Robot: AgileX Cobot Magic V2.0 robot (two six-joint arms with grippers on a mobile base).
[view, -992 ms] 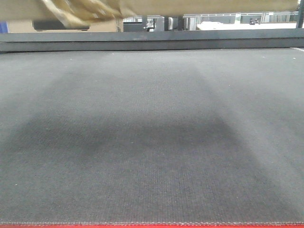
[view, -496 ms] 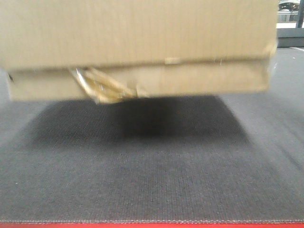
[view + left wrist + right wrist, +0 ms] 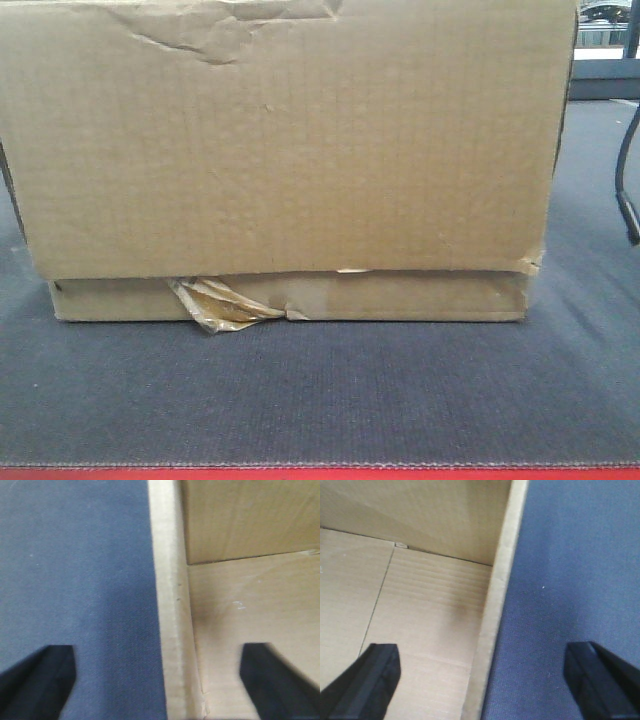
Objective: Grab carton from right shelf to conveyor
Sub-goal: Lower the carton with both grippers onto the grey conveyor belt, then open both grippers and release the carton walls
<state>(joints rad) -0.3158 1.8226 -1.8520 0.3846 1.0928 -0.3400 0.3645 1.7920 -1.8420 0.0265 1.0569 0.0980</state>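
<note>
The carton [image 3: 290, 150] is a wide brown cardboard box that sits on the dark grey conveyor [image 3: 320, 400]. Its top front edge is dented, and a scrap of glossy tan tape [image 3: 215, 300] hangs at its base. My left gripper [image 3: 157, 680] is open. Its black fingers straddle the carton's left wall [image 3: 167, 595], one over the belt [image 3: 75, 570] and one inside the box. My right gripper [image 3: 482, 677] is open and straddles the right wall [image 3: 502, 580] the same way. The right shelf is out of view.
A red border strip [image 3: 320, 474] runs along the belt's near edge. A thin dark cable or arm part [image 3: 628, 190] hangs at the far right of the front view. Bare belt lies in front of the carton.
The carton came down from the top of the front view and now rests on the belt. Its shadow has shrunk under it.
</note>
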